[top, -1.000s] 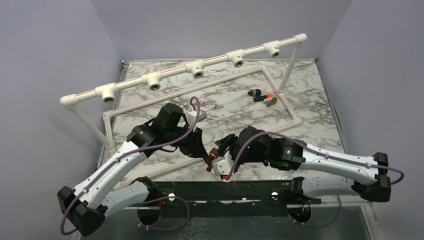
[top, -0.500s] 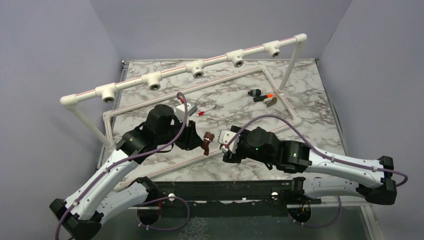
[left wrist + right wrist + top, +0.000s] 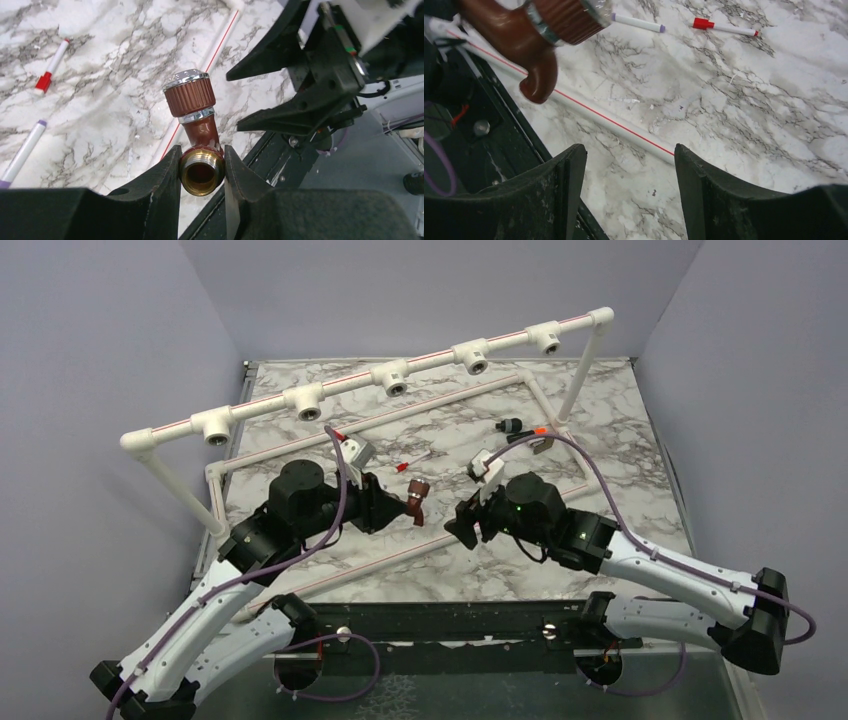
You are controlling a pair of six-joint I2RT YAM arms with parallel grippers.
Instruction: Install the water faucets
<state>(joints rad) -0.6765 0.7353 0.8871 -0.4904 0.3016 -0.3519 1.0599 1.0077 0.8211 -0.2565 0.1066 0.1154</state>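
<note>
A marble table (image 3: 620, 490) carries a white pipe frame (image 3: 388, 374), reaching beneath both pincers. The left pincer (image 3: 201, 156) clamps the brass mouth of a reddish-brown tap (image 3: 192, 100), its ribbed, silver-capped knob pointing away. The right pincer (image 3: 626, 150) stands wide and empty just beside it. Two pens (image 3: 52, 65) lie beyond.

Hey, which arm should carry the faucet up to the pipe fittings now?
Left, probably. The left gripper is shut on the faucet at its brass end; the right gripper is open and empty. An open tee fitting sits just beyond the left arm.
</note>
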